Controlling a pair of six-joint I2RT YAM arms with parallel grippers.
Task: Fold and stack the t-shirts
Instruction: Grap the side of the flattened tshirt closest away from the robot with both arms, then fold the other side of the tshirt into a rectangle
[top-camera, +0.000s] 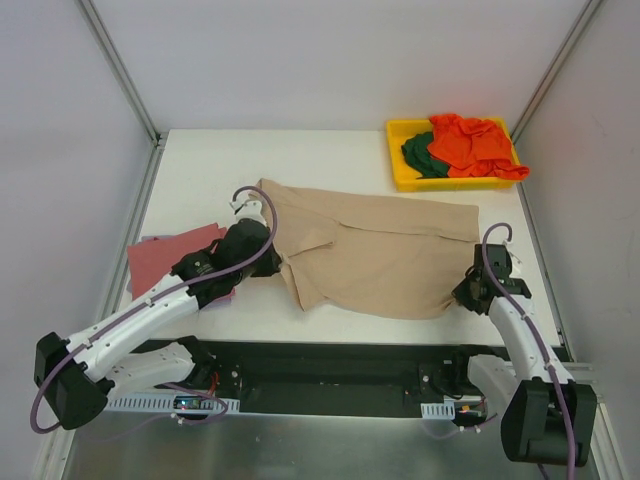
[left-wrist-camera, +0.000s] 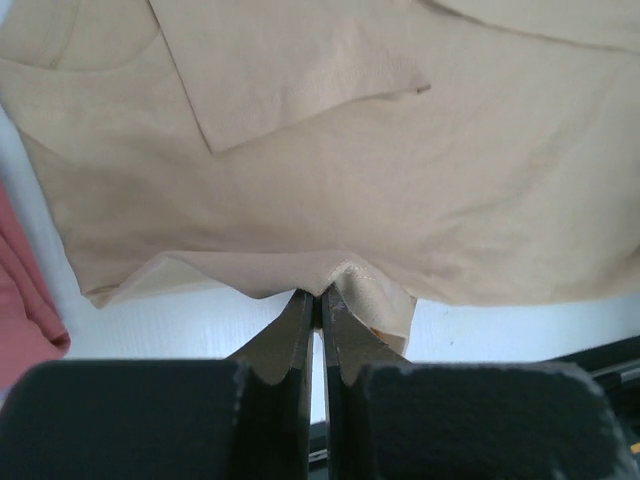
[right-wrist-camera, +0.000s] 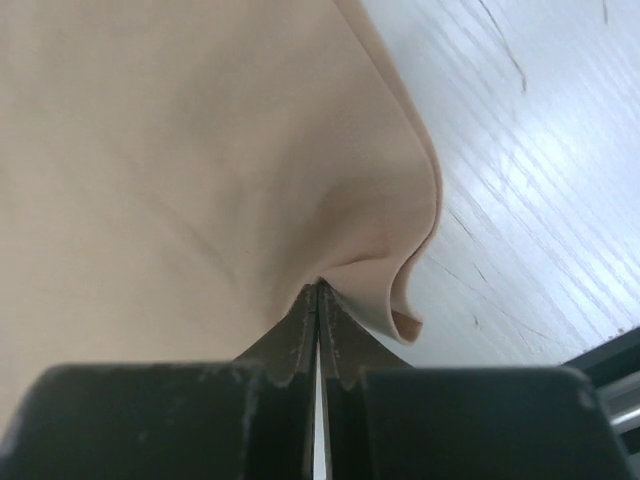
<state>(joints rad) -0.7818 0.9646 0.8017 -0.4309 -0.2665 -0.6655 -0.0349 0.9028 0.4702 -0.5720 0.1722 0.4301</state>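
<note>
A dusty-red t-shirt (top-camera: 165, 262) lies flat by the table's left edge, and the left arm crosses over its near right corner. Just to its right, the left gripper (left-wrist-camera: 318, 300) is clenched on the edge of the tan t-shirt (top-camera: 380, 250), and the cloth puckers where it is pinched. The tan shirt spreads across the middle of the white table (top-camera: 300, 160), with a flap folded over its left part. Its near edge runs close to the table's front edge. The right gripper (right-wrist-camera: 318, 290) is clamped on the shirt's near right corner, where the hem curls. Bare table lies behind the shirt and in a narrow strip along its right side. In the far right corner, a yellow bin (top-camera: 397, 180) holds a dark green t-shirt (top-camera: 418, 155) and an orange-red t-shirt (top-camera: 470, 145), which spills over the rim.
</note>
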